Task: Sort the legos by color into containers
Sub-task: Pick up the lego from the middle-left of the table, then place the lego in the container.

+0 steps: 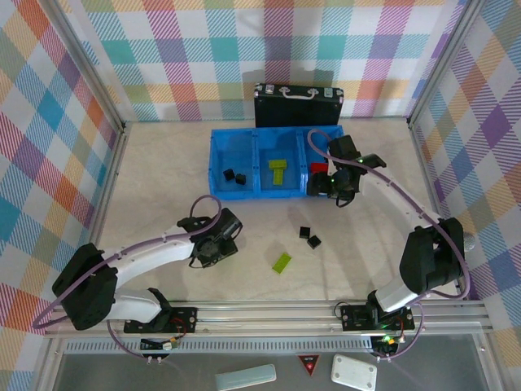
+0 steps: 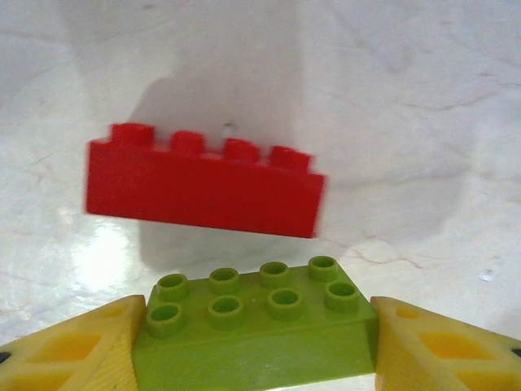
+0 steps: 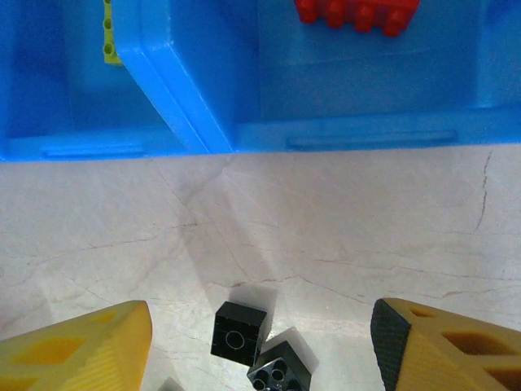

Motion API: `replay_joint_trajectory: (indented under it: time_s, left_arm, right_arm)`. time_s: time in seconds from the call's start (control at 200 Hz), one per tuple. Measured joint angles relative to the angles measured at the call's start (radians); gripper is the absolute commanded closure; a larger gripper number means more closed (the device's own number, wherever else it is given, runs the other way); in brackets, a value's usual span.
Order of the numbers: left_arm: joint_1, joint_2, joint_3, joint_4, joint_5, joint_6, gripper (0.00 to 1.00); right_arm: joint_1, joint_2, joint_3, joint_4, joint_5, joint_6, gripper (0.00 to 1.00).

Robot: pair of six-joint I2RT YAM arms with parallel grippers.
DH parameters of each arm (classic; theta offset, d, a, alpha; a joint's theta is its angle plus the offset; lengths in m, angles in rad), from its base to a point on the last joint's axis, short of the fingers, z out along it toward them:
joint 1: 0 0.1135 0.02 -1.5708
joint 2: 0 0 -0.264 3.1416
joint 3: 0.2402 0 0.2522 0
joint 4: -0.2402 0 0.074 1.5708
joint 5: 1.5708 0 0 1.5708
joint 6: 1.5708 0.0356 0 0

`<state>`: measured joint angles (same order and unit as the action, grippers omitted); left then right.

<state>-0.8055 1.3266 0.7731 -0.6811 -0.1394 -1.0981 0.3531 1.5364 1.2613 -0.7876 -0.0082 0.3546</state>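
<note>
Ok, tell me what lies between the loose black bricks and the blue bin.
Nothing: the right wrist view shows bare tabletop from the black bricks to the blue bin.

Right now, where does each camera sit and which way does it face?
Top external: high behind the robot, looking down at the left arm, right arm and blue bin.
Left wrist: faces the table; left fingers pinch a lime-green brick, a red brick beyond.
Right wrist: faces the bin's near wall; right fingers, open, above two black bricks.
Shared by top and right wrist: bin, black bricks.
</note>
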Motion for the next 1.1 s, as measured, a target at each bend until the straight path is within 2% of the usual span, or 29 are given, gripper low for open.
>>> replay_joint_trajectory:
  time_s: [0.42, 0.625, 0.725, 0.8, 1.1]
  left_arm:
    - [-0.005, 0.177, 0.241, -0.025, 0.030, 0.179, 0.41]
    - [-0.005, 0.301, 0.410, -0.046, 0.061, 0.324, 0.42]
    - [-0.005, 0.352, 0.492, -0.050, 0.093, 0.457, 0.43]
    - [-0.005, 0.386, 0.552, -0.053, 0.129, 0.605, 0.46]
    - [0.005, 0.564, 0.801, -0.155, 0.282, 1.126, 0.46]
  right_arm:
    - [0.000, -0.107, -0.069, -0.040, 0.057, 0.015, 0.27]
    - [0.000, -0.162, -0.090, -0.068, 0.092, 0.029, 0.27]
    - [0.000, -0.193, -0.104, -0.084, 0.111, 0.031, 0.27]
    - [0.000, -0.213, -0.108, -0.099, 0.126, 0.031, 0.26]
    - [0.000, -0.280, -0.116, -0.143, 0.165, 0.048, 0.26]
